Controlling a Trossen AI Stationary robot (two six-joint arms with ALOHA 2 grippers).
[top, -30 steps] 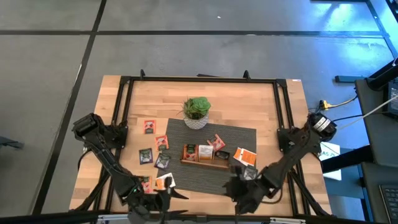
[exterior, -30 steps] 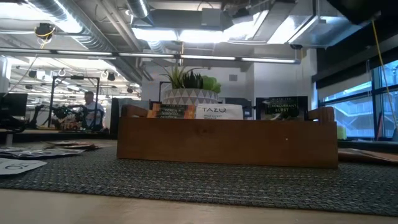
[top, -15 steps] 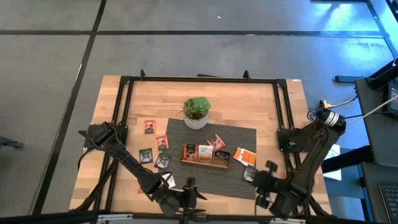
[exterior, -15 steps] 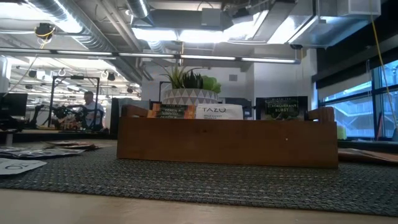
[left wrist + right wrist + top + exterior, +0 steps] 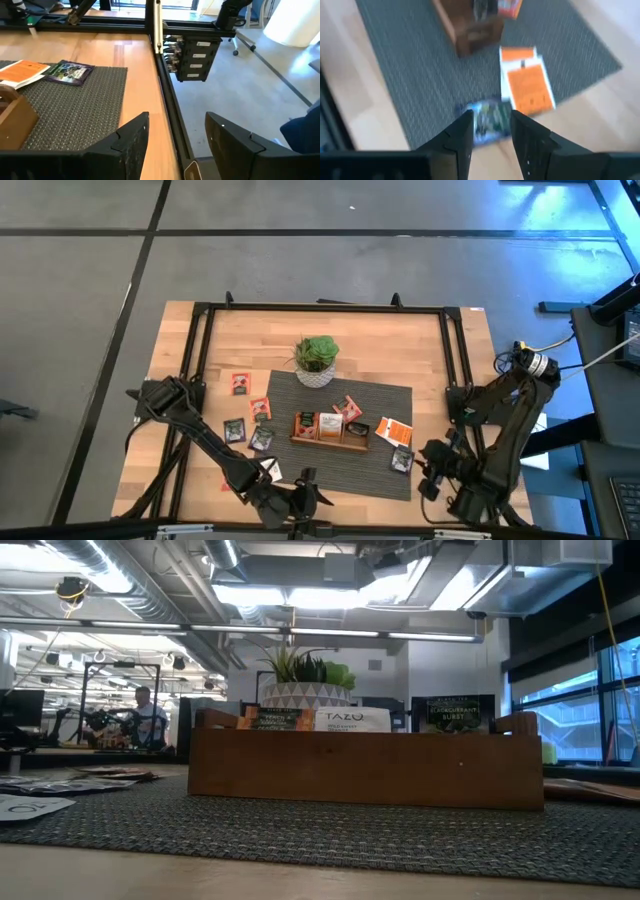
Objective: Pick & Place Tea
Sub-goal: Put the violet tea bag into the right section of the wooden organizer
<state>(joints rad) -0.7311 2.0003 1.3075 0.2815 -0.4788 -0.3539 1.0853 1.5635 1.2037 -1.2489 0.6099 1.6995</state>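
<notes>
Tea sachets lie about a dark woven mat (image 5: 340, 470): orange-red ones (image 5: 240, 383), dark ones (image 5: 234, 430) and a white one (image 5: 268, 470) to the left, and an orange one (image 5: 395, 430) and a dark one (image 5: 402, 460) to the right. Three more stand in the wooden tray (image 5: 330, 442). My left gripper (image 5: 303, 492) hovers open at the table's near edge. My right gripper (image 5: 428, 470) hovers open just right of the dark sachet (image 5: 487, 117), which shows beyond its fingers. Neither holds anything.
A potted plant (image 5: 316, 360) stands at the mat's far edge. A black metal frame (image 5: 320, 308) runs round the table. One more red sachet (image 5: 348, 408) lies on the mat behind the tray. Bare wood is free along the far side.
My left gripper has slid along the near edge toward the table's right, then stopped. My right gripper has drawn back from over the dark sachet toward the table's right edge. No sachet has moved.
</notes>
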